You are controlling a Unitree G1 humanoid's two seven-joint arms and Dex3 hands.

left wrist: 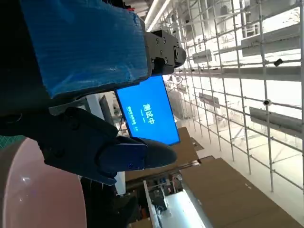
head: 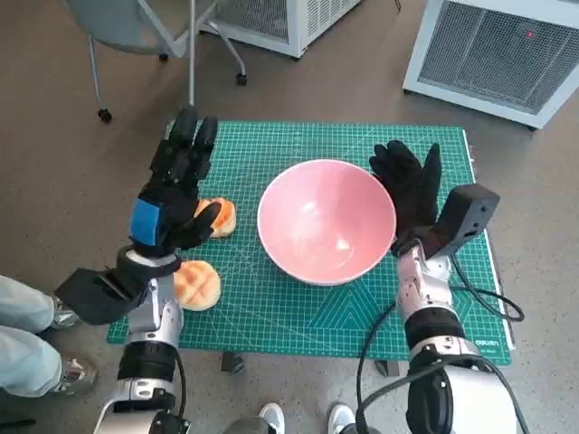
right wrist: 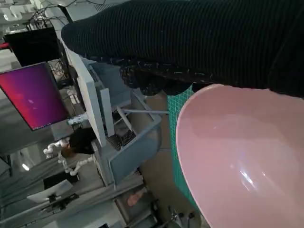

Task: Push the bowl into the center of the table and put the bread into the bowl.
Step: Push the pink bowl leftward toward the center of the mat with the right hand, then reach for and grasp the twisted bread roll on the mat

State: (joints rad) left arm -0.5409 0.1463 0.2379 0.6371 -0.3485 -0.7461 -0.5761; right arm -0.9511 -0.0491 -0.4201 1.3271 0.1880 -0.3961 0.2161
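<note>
Looking down from the head cam, I've got the big pale-pink round bowl [head: 327,220] sitting roughly mid-mat on the green gridded cutting mat [head: 298,312] that covers the small table, so I'd call the push step about done. My right hand [head: 409,185], in the black knit glove, stands flat w/ fingers extended and together against the bowl's right rim, holding nothing. It looks set there as a flat pusher, not a grasp. Whether it's actually touching the rim or just beside it I can't tell from the head view; the right wrist cam shows the glove lying right along the bowl edge, very close.

Left hand [head: 174,194], black w/ blue tape on its back, hovers above the mat's left side w/ fingers extended close together, thumb apart, and nothing in them. It's placed over the bread, prob. staged for the pick. Two golden round bread buns lie left of the bowl: one bun [head: 221,216] partly hidden under the left thumb, near the bowl's left rim but apart from it; the other bun [head: 197,284] closer to me by the wrist.

Bread isn't in the bowl yet. Next I'd need to lower the left hand and close on a bun.

Bkgd: a grey wheeled chair [head: 136,27] and a white vented unit [head: 502,50] on the floor.
</note>
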